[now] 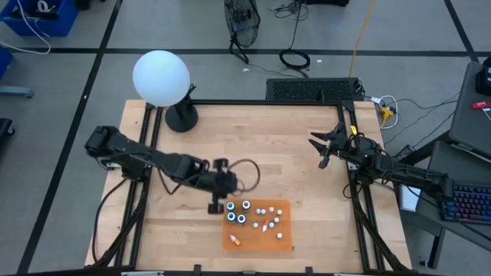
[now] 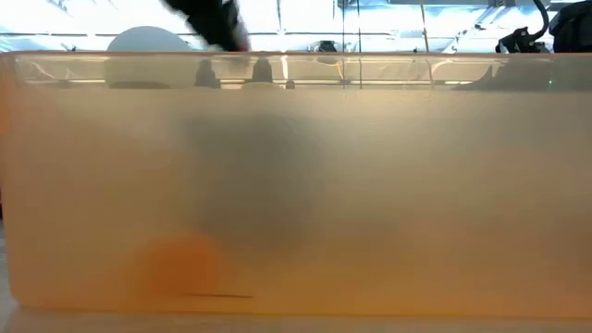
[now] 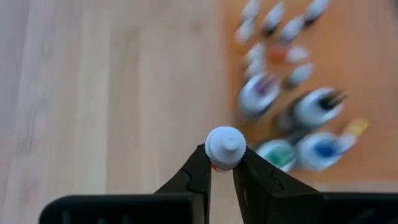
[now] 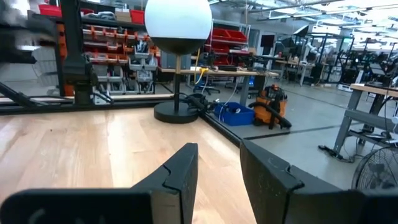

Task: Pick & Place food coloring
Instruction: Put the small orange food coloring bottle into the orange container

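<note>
Left tool (image 3: pixel 222 177) pinching white dropper bottle (image 3: pixel 225 148) just beside orange mat (image 1: pixel 285 236), right tool (image 4: pixel 217 177) parted and empty well away; thin neck grip, so possible slipping or tilting.

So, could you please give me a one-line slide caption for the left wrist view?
Left tool shut on a white dropper bottle, beside the remaining food coloring bottles on the orange mat.

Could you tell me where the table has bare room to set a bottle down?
Bare wood lies between the black-based white globe lamp and the right gripper, and left of the flat orange mat. The mat's left half is crowded with small food coloring bottles, beside the left gripper, shut on a white-capped dropper bottle.
</note>
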`<state>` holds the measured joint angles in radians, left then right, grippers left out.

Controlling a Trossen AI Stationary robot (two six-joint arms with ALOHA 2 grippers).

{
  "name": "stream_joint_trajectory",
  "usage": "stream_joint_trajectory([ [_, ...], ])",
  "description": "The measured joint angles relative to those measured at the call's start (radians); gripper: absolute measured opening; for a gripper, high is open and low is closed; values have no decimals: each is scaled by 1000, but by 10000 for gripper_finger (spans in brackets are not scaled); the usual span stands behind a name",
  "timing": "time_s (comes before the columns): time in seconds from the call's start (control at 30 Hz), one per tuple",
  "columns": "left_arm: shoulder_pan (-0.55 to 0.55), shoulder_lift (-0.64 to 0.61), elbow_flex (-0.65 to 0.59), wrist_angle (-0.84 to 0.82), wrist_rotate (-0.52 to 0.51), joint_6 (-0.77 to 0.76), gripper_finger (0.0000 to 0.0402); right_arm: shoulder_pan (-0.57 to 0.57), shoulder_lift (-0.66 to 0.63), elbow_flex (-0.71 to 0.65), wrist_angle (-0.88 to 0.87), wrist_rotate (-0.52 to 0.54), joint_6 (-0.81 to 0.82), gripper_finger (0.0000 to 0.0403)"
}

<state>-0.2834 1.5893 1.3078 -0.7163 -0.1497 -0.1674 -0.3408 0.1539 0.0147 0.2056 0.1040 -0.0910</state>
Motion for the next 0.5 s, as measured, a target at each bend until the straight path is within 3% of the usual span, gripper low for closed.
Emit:
stream_joint_trajectory([
  [0.2, -123, 108, 184, 2, 1, 6, 48, 0, 4, 0, 6, 0, 0, 110],
  [0.5, -229, 304, 219, 135, 7, -93, 46, 0, 7, 0, 4, 0, 0, 110],
])
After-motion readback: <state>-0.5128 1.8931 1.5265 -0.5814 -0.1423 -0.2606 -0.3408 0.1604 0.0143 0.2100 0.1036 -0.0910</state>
